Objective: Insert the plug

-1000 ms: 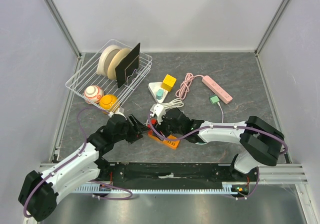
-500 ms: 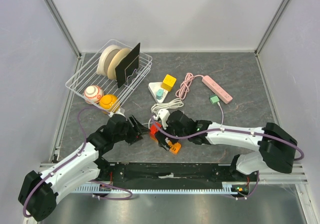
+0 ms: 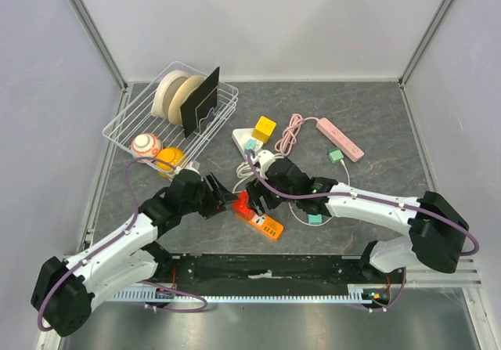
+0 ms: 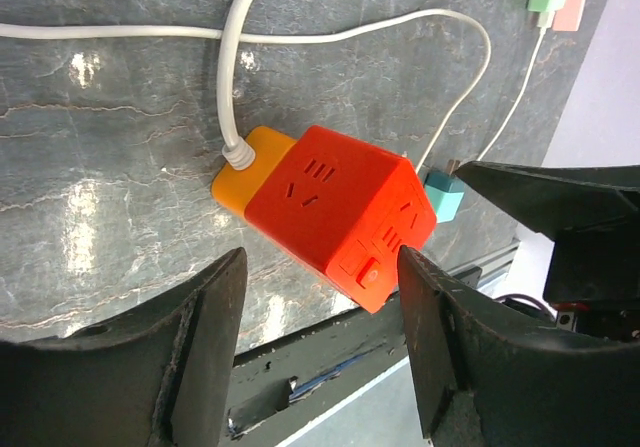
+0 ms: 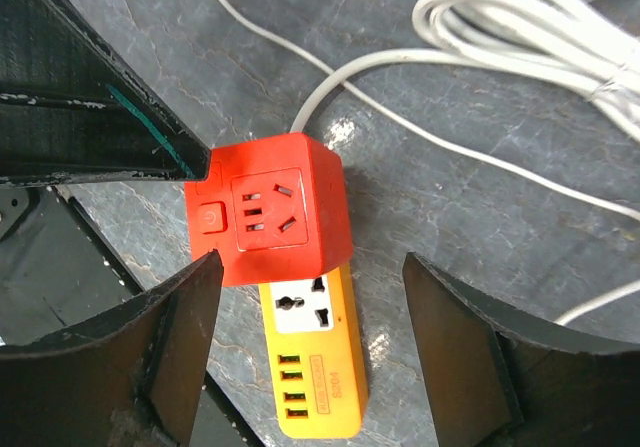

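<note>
1. A red cube-shaped socket block (image 3: 244, 204), joined to an orange-yellow flat power strip (image 3: 266, 225), lies on the dark grey stone-patterned table (image 3: 376, 107) near its front edge, between the two arms.
2. The small teal plug (image 3: 315, 219), on a thin white cable, lies on the table to the right of the strip. It is apart from the strip, just beside the right forearm, and not yet in any socket.
3. The left gripper (image 4: 320, 257) has its jaws about as wide as the red block and holds nothing. The block sits just ahead of its fingers. In the right wrist view one left fingertip (image 5: 120, 137) meets the block's corner beside the push button.
4. The right gripper (image 5: 310, 259) hovers over the block with its fingers spread wide and empty. The block's socket face shows between them.
5. A thick white cord (image 4: 232, 87) enters the strip's orange end.
6. Farther back lie a pink power strip (image 3: 340, 140), its looped pink cord (image 3: 291, 133), a small green block (image 3: 336, 155) and a yellow cube (image 3: 264, 127).
7. A white wire basket (image 3: 125, 127) at the back left holds two pale plates, a black panel, a striped ball and an orange ball.
</note>
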{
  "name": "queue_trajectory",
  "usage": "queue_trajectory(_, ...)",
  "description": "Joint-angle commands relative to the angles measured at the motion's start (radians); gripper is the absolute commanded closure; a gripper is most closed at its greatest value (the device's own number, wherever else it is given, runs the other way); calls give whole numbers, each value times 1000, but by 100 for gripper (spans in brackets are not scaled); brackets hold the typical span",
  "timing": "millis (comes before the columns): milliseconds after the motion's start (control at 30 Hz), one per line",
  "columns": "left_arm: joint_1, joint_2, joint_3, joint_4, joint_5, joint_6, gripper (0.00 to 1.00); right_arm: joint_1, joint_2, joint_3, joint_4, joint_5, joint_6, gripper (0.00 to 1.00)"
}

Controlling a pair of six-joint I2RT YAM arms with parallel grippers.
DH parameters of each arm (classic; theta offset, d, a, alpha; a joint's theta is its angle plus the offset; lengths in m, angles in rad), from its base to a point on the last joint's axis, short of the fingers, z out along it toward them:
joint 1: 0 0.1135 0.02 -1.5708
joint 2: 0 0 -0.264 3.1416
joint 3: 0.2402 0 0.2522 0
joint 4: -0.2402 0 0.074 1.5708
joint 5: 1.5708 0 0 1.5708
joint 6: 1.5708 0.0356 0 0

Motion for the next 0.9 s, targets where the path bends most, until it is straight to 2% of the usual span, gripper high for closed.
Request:
queue_trajectory(0,2,47,38,29,22,57,33,1,45,24,53,-36,29,23)
queue_trajectory(133,-4,96,26,33,62,65,35,-6,66,-19,49,-61,32,27)
queue_trajectory(267,-29,119,-6,38,68,54,43,-19,91,-67,15,-104,51,36)
queue_trajectory(300,-32,127,-14,42,71,53,45,-22,97,-79,6,-111,51,42)
queue_trajectory(400,-47,148,-34,45,77,42,50,-22,120,-100,-33,-145,39,54)
queue_trajectory(533,-82,169,-42,44,66,27,52,-22,155,-116,-129,-171,12,59)
queue_trajectory(733,-118,228,-32,47,60,21,54,-23,218,-171,-108,-200,62,62)
queue_trajectory(867,-119,245,-32,23,43,16,54,-23,215,-145,-117,-193,60,62)
